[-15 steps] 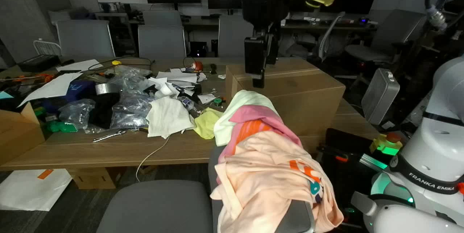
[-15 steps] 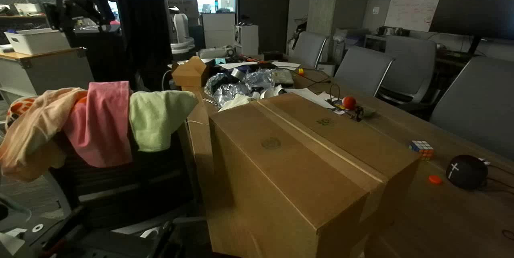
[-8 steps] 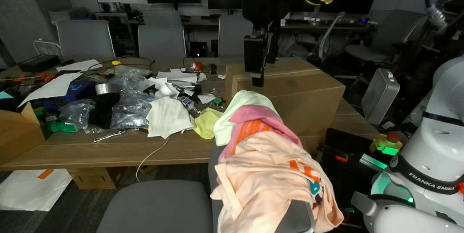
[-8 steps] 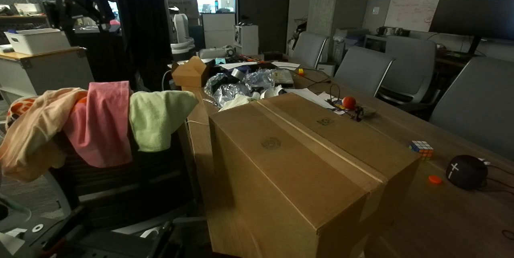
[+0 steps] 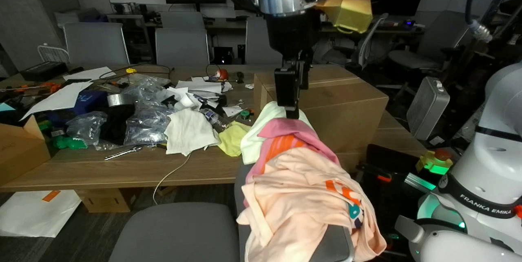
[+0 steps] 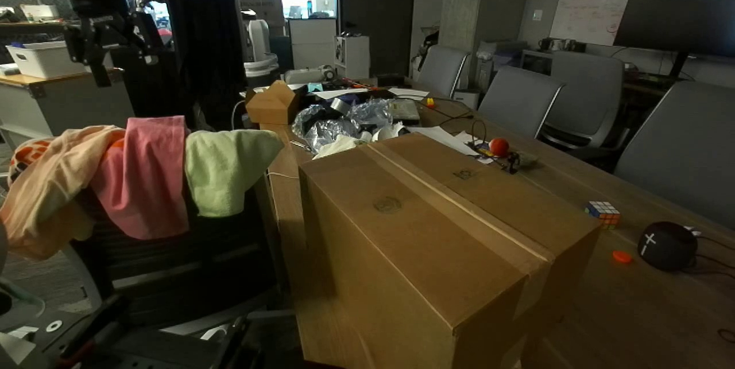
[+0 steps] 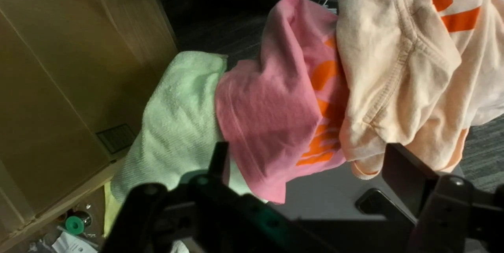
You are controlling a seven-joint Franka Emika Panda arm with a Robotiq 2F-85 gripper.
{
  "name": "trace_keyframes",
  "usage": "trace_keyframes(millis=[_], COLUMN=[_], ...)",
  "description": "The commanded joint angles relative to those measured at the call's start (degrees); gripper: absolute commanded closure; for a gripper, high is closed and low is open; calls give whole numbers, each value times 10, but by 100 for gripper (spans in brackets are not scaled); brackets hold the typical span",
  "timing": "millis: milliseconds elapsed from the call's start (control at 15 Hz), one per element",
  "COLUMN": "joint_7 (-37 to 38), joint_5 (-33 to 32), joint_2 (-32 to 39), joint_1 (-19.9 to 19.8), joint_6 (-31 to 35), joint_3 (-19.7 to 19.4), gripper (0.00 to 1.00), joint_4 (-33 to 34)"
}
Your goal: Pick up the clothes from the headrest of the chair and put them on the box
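Note:
Several clothes hang over the top of the grey chair's backrest [image 5: 332, 243]: a pale green towel [image 6: 227, 168], a pink cloth [image 6: 143, 179] with orange print and a peach cloth [image 6: 63, 185]. In the wrist view the green towel [image 7: 181, 127], the pink cloth [image 7: 271, 103] and the peach cloth [image 7: 401, 76] lie side by side. My gripper [image 7: 307, 146] is open and empty, fingers pointing down. In both exterior views it [image 5: 297, 105] [image 6: 126, 68] appears above the clothes, not touching them. The closed cardboard box [image 6: 413, 214] stands on the table beside the chair.
The wooden table [image 5: 122, 168] bears plastic bags [image 5: 147, 119], papers, a white cloth [image 5: 189, 131] and a yellow cloth [image 5: 233, 137]. A puzzle cube [image 6: 603, 214] and black speaker [image 6: 668, 245] stand beyond the box. A dark phone-like object [image 7: 378, 202] lies on the chair seat.
My gripper has moved down, closer to the clothes; most of this came in the last half second. It stays open. The clothes, chair and box have not moved.

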Motion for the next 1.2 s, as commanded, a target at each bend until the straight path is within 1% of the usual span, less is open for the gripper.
trace_keyframes(millis=[0, 467, 800, 1133], joint_7=[-22, -57, -59, -64], joint_5=[6, 0, -25, -47], joint_2=[31, 77, 107, 123], joint_1=[16, 8, 4, 3], joint_6=[16, 38, 48, 59], joint_3=[-18, -50, -71, -86], gripper=[0, 0, 0, 0], joint_4=[-2, -19, -17, -16])
